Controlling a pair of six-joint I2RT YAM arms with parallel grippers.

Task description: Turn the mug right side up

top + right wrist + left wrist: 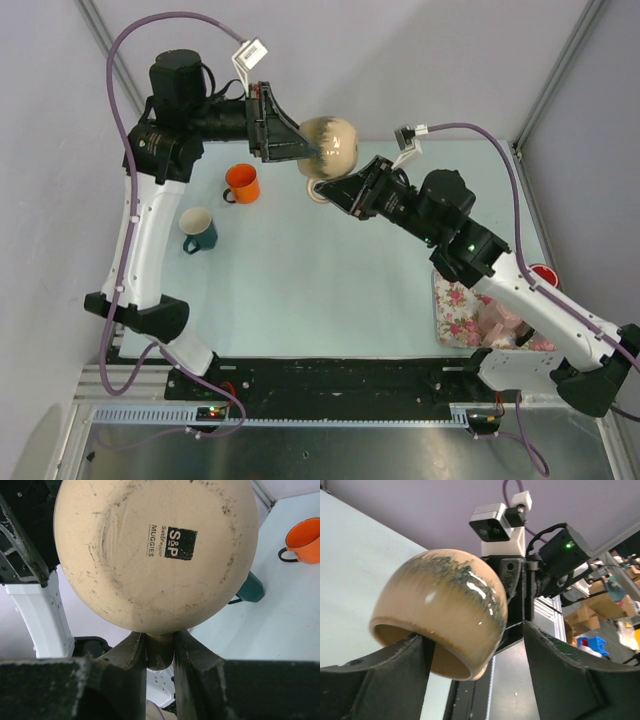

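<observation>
The beige mug [330, 145] with dark mottled glaze hangs in the air above the far middle of the table, tipped on its side. Its mouth faces my left gripper and its base faces my right. My right gripper [338, 188] is shut on the mug's handle [160, 652]; the stamped base [155, 550] fills the right wrist view. My left gripper [475, 647] is open wide. Its left finger [395, 670] reaches into the mug's mouth [445, 655], and its right finger [560, 670] stands clear of the mug's wall.
An orange mug [242, 183] and a teal mug [198, 229] stand upright on the left of the table; both also show in the right wrist view, orange [304, 541] and teal [249, 587]. A floral cloth [462, 310] and a red object [541, 274] lie at the right.
</observation>
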